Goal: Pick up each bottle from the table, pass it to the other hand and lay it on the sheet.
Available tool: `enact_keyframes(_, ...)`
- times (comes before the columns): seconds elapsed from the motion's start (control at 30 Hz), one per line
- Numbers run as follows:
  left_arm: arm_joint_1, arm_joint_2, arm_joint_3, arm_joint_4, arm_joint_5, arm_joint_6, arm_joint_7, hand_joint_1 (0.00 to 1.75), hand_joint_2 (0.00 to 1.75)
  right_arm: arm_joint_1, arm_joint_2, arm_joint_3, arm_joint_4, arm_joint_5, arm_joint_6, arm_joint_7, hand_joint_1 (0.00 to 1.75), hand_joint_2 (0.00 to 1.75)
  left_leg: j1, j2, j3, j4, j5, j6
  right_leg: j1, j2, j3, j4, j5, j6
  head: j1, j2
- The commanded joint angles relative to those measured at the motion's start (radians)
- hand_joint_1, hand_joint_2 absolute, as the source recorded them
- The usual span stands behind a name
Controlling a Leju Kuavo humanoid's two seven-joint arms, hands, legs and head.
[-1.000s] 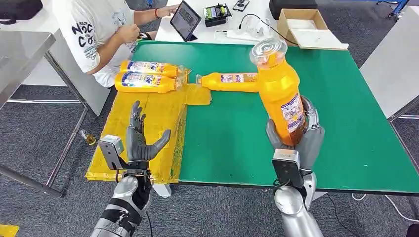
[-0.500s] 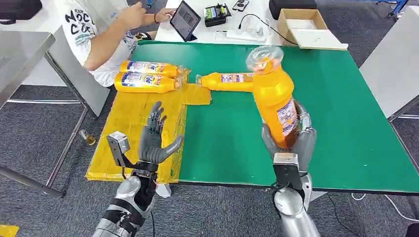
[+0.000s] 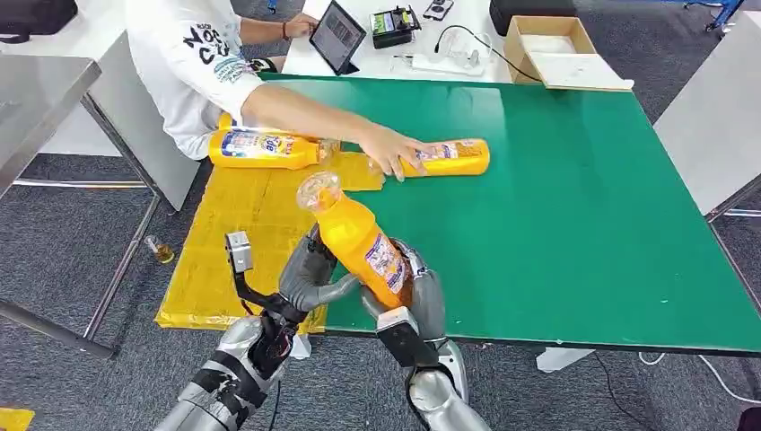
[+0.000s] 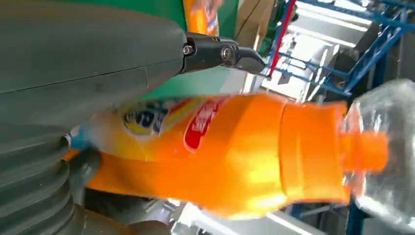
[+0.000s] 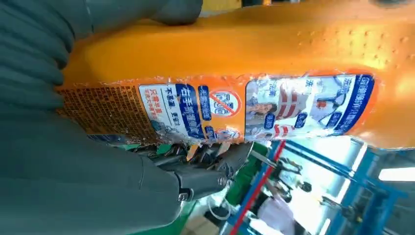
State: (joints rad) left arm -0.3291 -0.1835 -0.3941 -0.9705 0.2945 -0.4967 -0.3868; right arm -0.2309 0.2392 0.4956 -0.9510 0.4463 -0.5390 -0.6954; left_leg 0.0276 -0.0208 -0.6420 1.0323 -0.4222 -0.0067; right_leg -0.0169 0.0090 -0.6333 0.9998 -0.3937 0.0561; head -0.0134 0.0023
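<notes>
An orange bottle [image 3: 363, 247] with a clear cap is tilted over the table's front edge, cap toward the yellow sheet [image 3: 238, 233]. My right hand [image 3: 417, 296] grips its lower body, with the label facing the right wrist view [image 5: 235, 49]. My left hand [image 3: 305, 274] cups the bottle from the sheet side, thumb under it. In the left wrist view the bottle [image 4: 220, 152] lies against the palm and a dark finger [image 4: 220, 51] stays straight beyond it. A second bottle [image 3: 453, 155] lies on the green table [image 3: 556, 224] under a person's hand [image 3: 390, 151]. Another bottle [image 3: 260, 148] lies on the sheet.
The person stands at the table's far left corner, arm stretched across the sheet's far end. A tablet [image 3: 336, 36] and a cardboard box [image 3: 547, 40] sit on the white table behind. A grey table [image 3: 45, 90] stands left, with a small bottle [image 3: 161, 253] on the floor beside it.
My right hand carried the bottle left and tipped it toward my left hand, which moved right to meet it. The person reached over and put a hand on the lying bottle.
</notes>
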Motion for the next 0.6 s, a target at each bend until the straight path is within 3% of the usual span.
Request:
enact_keyframes(0.03,-0.060,0.063,-0.087,0.092,0.014,-0.011,0.010,0.00,1.75,-0.087,-0.001,0.071,0.184,-0.002,-0.012,-0.003,1.75,1.75,-0.001,0.004,0.007,-0.002,-0.001,0.002,0.000,0.001,0.006,-0.002,-0.001,-0.002,0.000,0.000)
enact_keyframes(0.6,-0.060,0.063,-0.087,0.092,0.014,-0.011,0.010,0.00,1.75,-0.087,-0.001,0.071,0.184,-0.002,-0.012,-0.003,1.75,1.75,-0.001,0.002,0.006,-0.001,-0.001,0.002,0.000,0.000,0.005,-0.001,-0.001,-0.002,0.000,0.000)
